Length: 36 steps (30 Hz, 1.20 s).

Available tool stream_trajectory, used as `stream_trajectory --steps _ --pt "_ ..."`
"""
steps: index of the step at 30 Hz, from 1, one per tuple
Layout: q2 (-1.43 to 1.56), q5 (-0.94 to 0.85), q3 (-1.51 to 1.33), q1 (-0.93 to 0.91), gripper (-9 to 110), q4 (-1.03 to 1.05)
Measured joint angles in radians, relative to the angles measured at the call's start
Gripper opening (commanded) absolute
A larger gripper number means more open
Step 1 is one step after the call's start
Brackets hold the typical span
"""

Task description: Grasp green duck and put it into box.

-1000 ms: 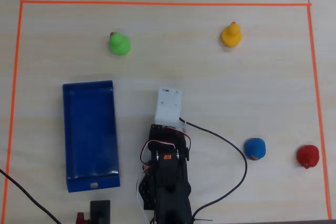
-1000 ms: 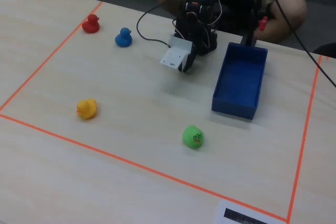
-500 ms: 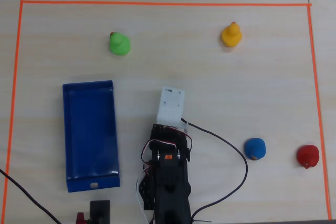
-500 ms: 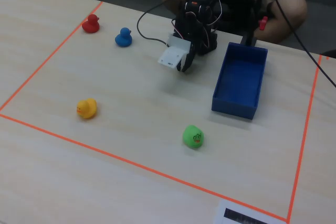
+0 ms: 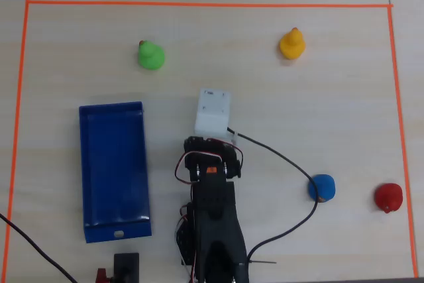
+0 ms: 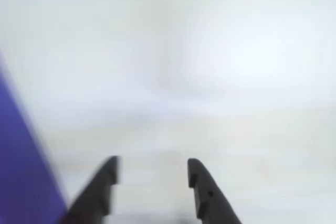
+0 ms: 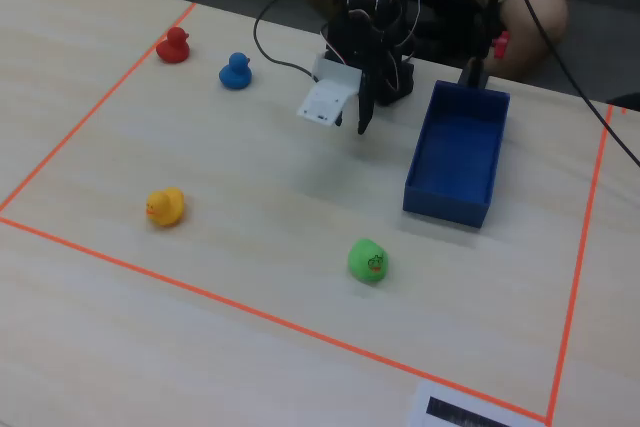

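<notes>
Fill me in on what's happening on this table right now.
A small robot arm's gripper is open and empty, hanging over bare table beside the blue box. The green duck sits untouched farther out, apart from the box, which has nothing in it. A yellow duck, a blue duck and a red duck stand elsewhere inside the orange tape border. Nothing is grasped yet.

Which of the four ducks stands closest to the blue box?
The green duck: it sits just beyond the short end of the box, while the yellow, blue and red ducks are across the table.
</notes>
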<state>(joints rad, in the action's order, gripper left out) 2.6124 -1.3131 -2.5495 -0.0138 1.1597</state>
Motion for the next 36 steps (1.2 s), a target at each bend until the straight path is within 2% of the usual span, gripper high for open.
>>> stream_trajectory --steps 9,20,36 --pt "-0.499 0.199 0.598 0.1 32 -0.106" --pt "-0.982 0.324 0.811 0.216 33 -0.334" --pt "-1.394 0.334 1.108 0.233 32 -0.413"
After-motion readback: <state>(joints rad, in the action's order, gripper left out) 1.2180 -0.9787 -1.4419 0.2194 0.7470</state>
